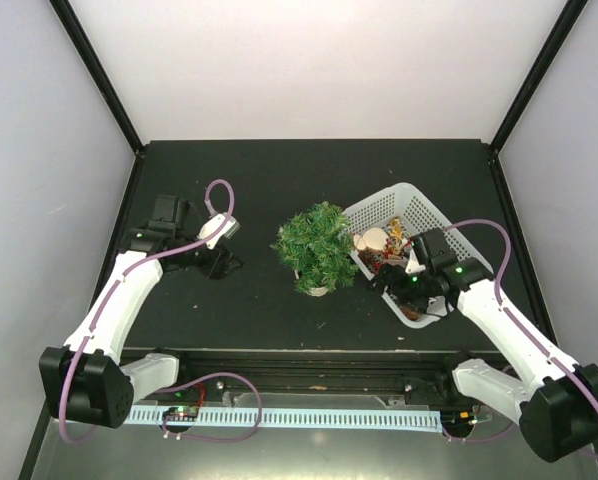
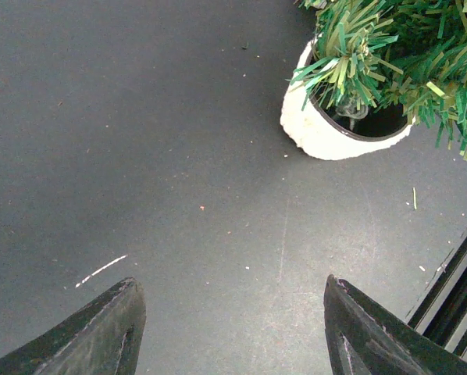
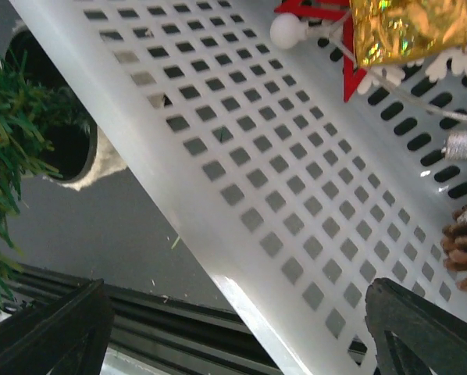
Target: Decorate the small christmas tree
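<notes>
Left pincer (image 2: 233, 328) apart, empty | right pincer (image 3: 241, 328) apart over perforated white basket (image 3: 241, 180) | small christmas tree (image 1: 319, 245) upright, bushy needles, mid-counter.

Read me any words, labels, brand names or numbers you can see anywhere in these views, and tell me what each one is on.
None can be read.
Small christmas tree and its white pot: no text.
White basket: plain perforated plastic, no label.
Gold foil ornament: shiny, no lettering.
Green lights on the arms: lights only.
</notes>
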